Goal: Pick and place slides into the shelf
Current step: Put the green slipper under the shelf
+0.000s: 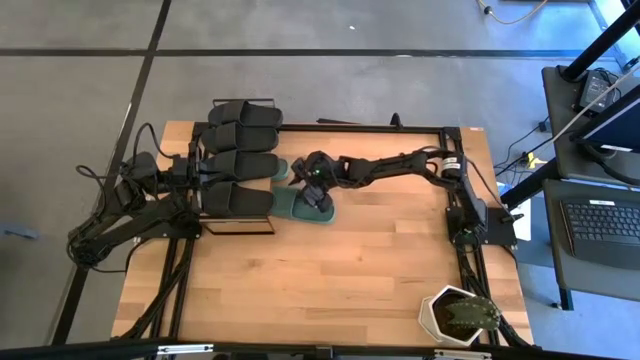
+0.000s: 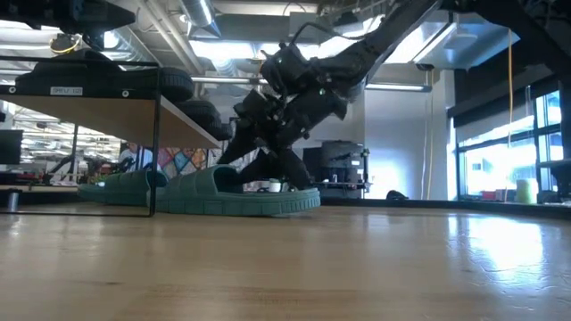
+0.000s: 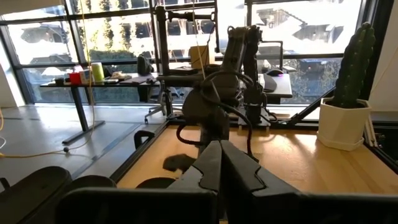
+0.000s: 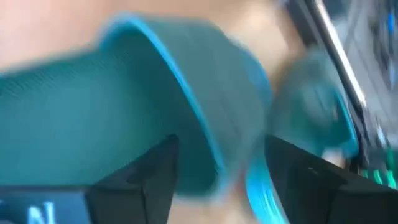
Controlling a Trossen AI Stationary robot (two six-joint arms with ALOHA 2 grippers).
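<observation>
R gripper (image 1: 316, 190) is reaching across from the R side of the table (image 1: 330, 280) and sits low over a teal slide (image 1: 312, 207) lying on the tabletop just R of the shelf (image 1: 238, 210). In the R wrist view its two dark fingers (image 4: 140, 180) stand spread, one on each side of the teal strap (image 4: 205, 106), straddling it; can't tell if they touch it. In the low view the gripper (image 2: 268, 165) comes down onto the teal slide (image 2: 241, 196), which lies flat on the wood w/ its sole down.

A 2nd teal slide (image 1: 281, 170) lies partly under the shelf's R edge, just far of the first; in the low view it shows as a teal slide (image 2: 120, 189) under the shelf board (image 2: 116, 111).

Four black slides (image 1: 240, 165) lie side by side on top of the shelf, at the table's far L.

L gripper (image 1: 195, 170) waits at the L edge, next to the shelf; in the L wrist view its fingers (image 3: 217, 168) are pressed together, holding nothing.

A potted cactus (image 1: 460, 315) stands at the near R corner.
</observation>
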